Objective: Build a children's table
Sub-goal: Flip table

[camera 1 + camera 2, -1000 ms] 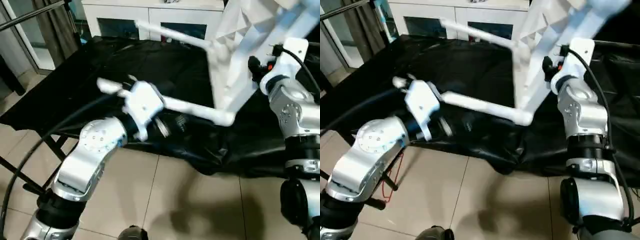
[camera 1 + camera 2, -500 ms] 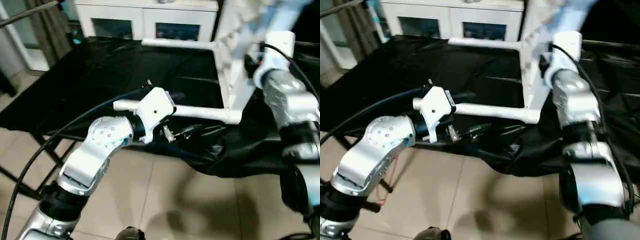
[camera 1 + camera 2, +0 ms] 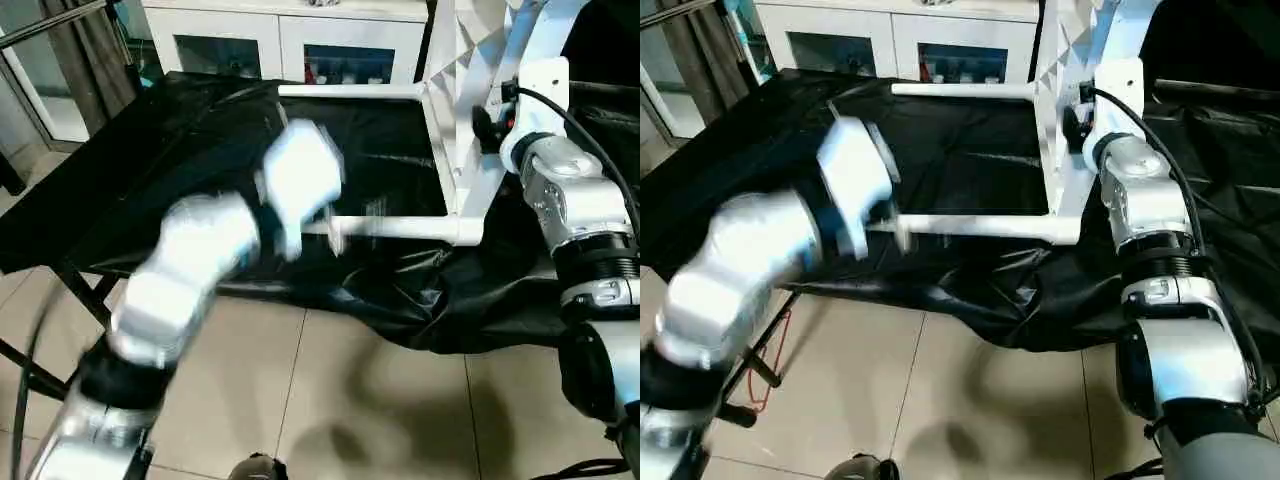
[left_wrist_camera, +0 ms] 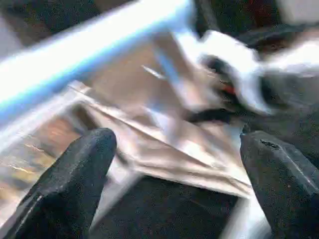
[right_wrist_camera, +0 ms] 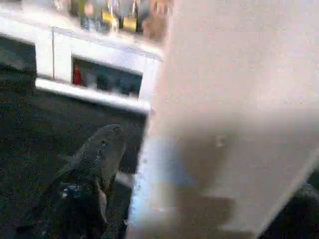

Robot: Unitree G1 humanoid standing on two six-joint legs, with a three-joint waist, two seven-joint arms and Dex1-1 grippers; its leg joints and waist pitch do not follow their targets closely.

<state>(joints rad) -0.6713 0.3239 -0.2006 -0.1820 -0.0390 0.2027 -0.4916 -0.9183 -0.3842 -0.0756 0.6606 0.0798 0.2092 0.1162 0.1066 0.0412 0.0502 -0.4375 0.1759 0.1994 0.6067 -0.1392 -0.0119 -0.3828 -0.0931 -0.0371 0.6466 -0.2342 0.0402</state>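
- Left claw (image 4: 174, 184), fingers spread wide and empty, should go on to the far leg.
- Right claw (image 5: 149, 164): grip unclear beside the tabletop (image 3: 470, 90); steady it.

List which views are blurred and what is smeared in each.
Eye views: the left arm is motion-smeared, while the tabletop, legs and right arm stay sharp. Left wrist view: the background streaks behind its dark fingers. Right wrist view: the close tabletop is out of focus.

Silver jointed forearms (image 3: 575, 205) with white wrist housings, black cables, black collars and matte black fingers (image 4: 75, 184).
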